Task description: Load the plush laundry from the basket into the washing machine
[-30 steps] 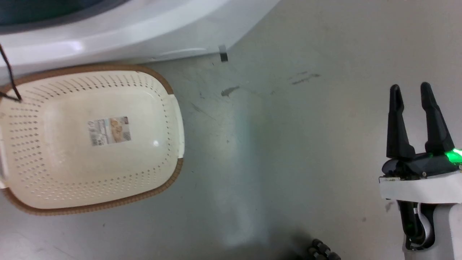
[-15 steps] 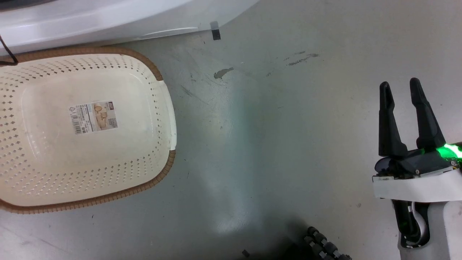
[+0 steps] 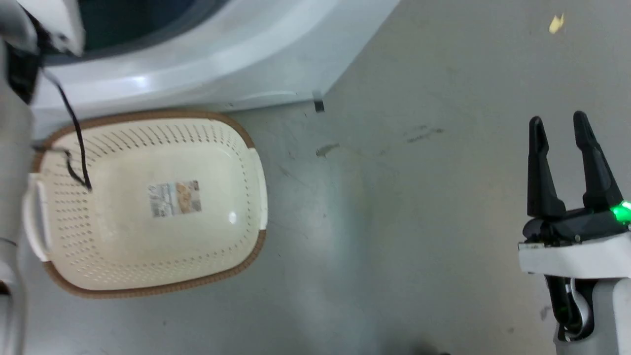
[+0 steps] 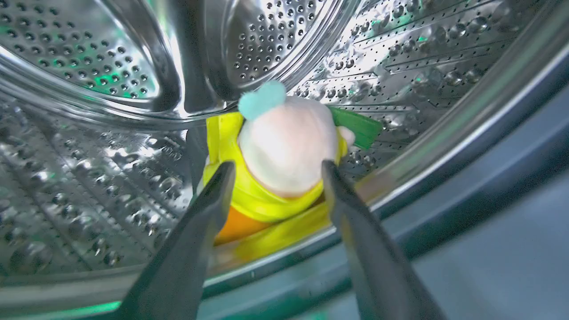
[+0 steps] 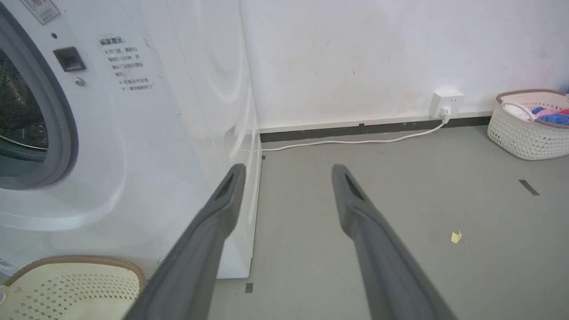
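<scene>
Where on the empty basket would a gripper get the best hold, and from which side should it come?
Grip the basket by the pale handle lip on its right end, coming from above on the open-floor side, one finger inside the wall, one outside. That lip is thin and juts out, while the washer crowds the far rim. The right gripper is open on that side.

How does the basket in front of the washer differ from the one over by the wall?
The cream basket in front of the washing machine is empty, its label bare on the bottom; the far basket by the wall holds blue, pink and white clothes. The cream basket has rows of small holes; the far basket's side looks like a denser lattice. Both have a brown rim and stand on the grey floor.
</scene>
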Robot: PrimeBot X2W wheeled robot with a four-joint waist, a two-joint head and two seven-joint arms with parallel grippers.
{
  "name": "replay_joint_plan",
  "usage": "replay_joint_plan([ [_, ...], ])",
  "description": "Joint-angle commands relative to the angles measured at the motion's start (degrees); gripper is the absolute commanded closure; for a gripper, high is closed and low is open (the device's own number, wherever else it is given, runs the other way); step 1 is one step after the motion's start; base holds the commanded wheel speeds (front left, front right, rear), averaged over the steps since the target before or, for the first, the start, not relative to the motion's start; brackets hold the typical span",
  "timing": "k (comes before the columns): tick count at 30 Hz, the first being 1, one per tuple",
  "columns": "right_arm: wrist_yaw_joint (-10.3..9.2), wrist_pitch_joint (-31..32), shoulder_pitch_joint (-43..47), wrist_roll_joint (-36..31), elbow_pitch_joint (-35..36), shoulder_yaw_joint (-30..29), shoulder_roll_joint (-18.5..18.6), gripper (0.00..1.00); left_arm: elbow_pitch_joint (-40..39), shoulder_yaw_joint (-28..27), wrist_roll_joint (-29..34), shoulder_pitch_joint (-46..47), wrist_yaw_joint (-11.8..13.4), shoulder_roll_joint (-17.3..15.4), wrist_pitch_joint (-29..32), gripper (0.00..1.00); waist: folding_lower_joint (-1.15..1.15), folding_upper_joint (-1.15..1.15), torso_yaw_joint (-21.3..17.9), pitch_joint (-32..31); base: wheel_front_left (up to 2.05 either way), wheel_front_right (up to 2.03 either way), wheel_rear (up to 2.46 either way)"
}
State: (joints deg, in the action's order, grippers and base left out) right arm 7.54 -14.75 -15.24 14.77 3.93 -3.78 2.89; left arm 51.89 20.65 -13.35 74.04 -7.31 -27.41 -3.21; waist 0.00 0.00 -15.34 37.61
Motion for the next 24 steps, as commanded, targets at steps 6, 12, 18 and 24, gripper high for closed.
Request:
replay_joint_plan([
  [6,-0.05,-0.2,3.1,-3.1,-0.7,-0.6,0.0,0.00,-1.7,-0.2,-3.0,-9.9,0.8,3.6,-9.5,0.00,0.00,0.00,6.8,-13.1,0.00,0.00,0.00],
  [12,-0.05,-0.2,6.0,-5.0,-1.3,-0.8,0.0,0.00,-11.2,-3.4,-6.0,-22.1,3.6,6.9,-11.7,0.00,0.00,0.00,11.2,-20.8,0.00,0.00,0.00],
  [18,-0.05,-0.2,8.3,-6.0,-1.6,-0.7,0.0,0.00,-27.9,-8.0,-7.4,-38.0,6.3,9.1,-11.8,0.00,0.00,0.00,13.9,-26.4,0.00,0.00,0.00],
  [24,-0.05,-0.2,11.6,-6.8,-2.2,-0.5,0.0,0.00,-38.8,-9.0,-6.3,-52.0,8.7,11.6,-11.8,0.00,0.00,0.00,16.5,-30.6,0.00,0.00,0.00],
])
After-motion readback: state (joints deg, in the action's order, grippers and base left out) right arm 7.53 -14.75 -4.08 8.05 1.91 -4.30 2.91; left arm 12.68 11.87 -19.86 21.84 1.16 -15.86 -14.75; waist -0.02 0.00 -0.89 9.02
